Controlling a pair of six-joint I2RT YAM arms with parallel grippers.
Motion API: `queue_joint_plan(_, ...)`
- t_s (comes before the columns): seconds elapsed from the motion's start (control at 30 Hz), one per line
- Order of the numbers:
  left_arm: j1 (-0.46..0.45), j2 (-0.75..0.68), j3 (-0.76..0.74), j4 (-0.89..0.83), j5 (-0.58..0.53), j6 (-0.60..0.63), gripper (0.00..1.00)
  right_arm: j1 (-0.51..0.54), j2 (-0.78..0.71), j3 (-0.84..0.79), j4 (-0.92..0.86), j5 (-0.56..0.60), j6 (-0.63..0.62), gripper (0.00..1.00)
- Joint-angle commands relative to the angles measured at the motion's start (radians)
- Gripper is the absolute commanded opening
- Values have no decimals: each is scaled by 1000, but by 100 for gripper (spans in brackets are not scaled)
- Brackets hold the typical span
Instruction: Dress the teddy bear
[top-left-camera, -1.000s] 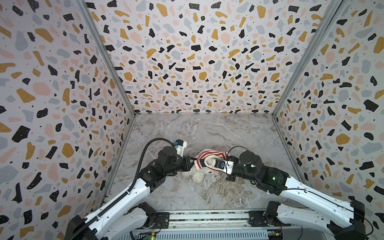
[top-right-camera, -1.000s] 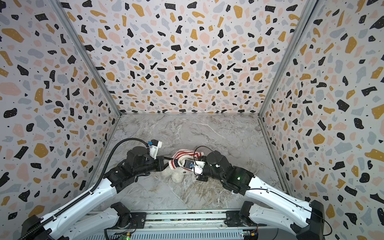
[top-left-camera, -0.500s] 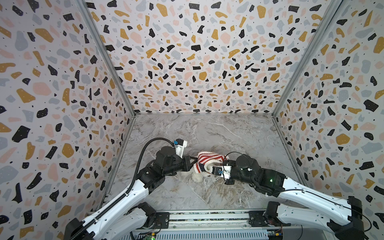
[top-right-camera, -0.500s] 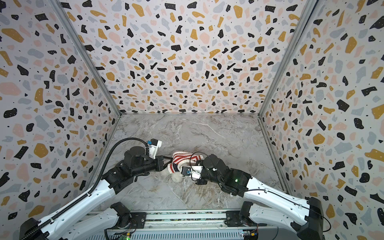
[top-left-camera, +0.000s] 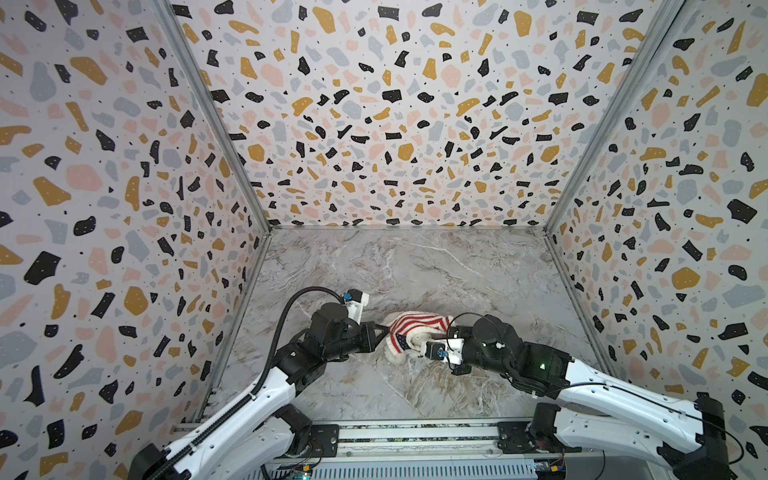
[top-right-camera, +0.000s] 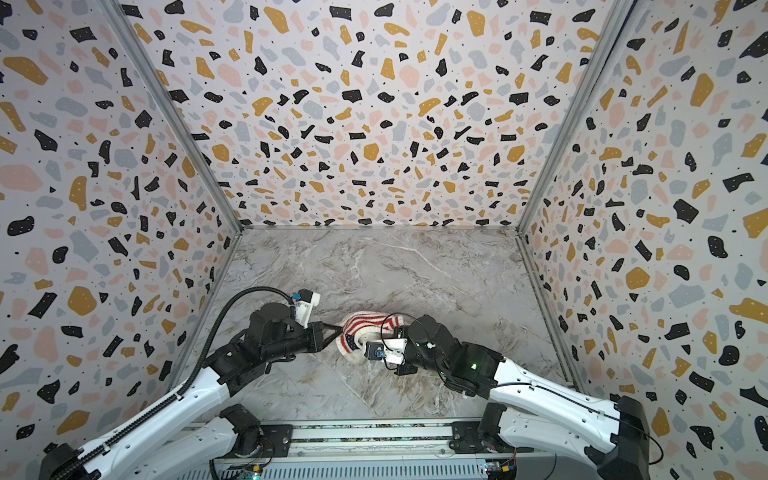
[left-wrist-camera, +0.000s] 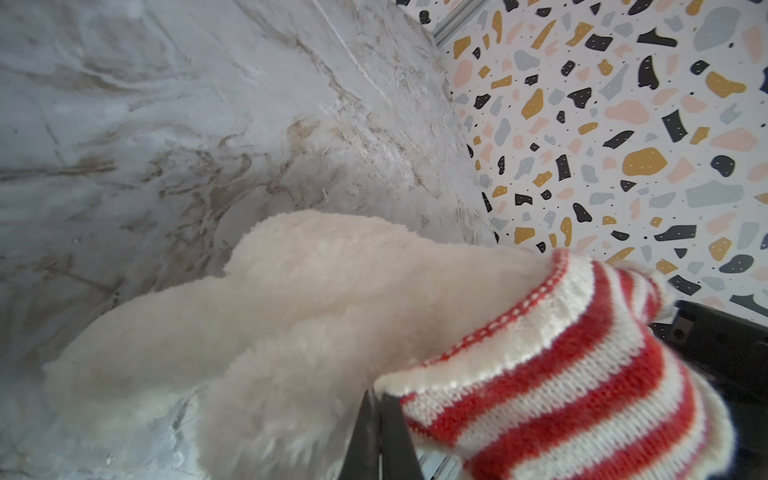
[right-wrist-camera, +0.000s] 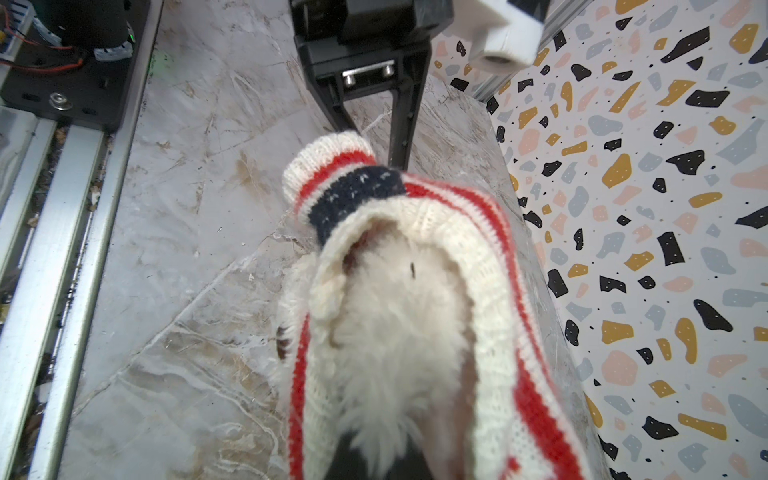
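Note:
The teddy bear (top-left-camera: 394, 356) is held up above the marble floor near the front, between my two arms, its cream fur partly inside the red-and-white striped sweater (top-left-camera: 417, 322). My left gripper (left-wrist-camera: 380, 409) is shut on the sweater's hem (left-wrist-camera: 478, 374), at the sweater's left end in both top views (top-right-camera: 338, 328). In the left wrist view the bear's bare fluffy body (left-wrist-camera: 291, 299) sticks out of the sweater. My right gripper (right-wrist-camera: 374, 455) is shut on the bear's fur (right-wrist-camera: 395, 332) inside the sweater's opening. In both top views its wrist camera hides its fingertips.
The marble floor (top-left-camera: 415, 270) stretches back to three terrazzo-patterned walls (top-left-camera: 395, 104). A metal rail with both arm bases (top-left-camera: 415, 432) runs along the front edge. The left gripper's body (right-wrist-camera: 365, 62) faces the right wrist camera closely across the bear.
My right gripper has drawn toward the front with the bear's fur in it. The sweater now spreads over more of the bear. The left gripper has kept its hold and moved a little down and toward the front.

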Motion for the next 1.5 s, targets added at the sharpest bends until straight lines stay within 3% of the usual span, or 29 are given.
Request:
queue_joint_plan(0.0, 10, -62, 78, 59, 85, 59, 3, 9, -4, 13, 13, -30, -10, 0)
queue_joint_plan(0.17, 10, -122, 101, 69, 115, 89, 46, 8, -7, 15, 26, -38, -10, 0)
queue_joint_plan(0.27, 10, -117, 119, 63, 111, 105, 56, 8, -6, 19, 22, -43, -11, 0)
queue_joint_plan(0.37, 9, -91, 133, 74, 133, 116, 58, 8, -6, 21, 27, -49, -8, 0)
queue_joint_plan(0.6, -14, -37, 160, 45, 142, 163, 43, 8, 3, 29, 28, -53, -13, 0)
queue_joint_plan(0.93, -94, 31, 190, 23, 111, 198, 37, 8, 7, 32, 29, -53, -28, 0)
queue_joint_plan(1.13, -98, 38, 206, -18, 57, 218, 9, 9, -1, 23, 34, -53, -33, 0)
queue_joint_plan(1.23, -98, 42, 210, -37, 3, 219, 0, 8, 1, 20, 29, -48, -38, 0)
queue_joint_plan(1.47, -81, 58, 213, -44, -101, 182, 0, 52, 3, 15, 11, 13, -65, 0)
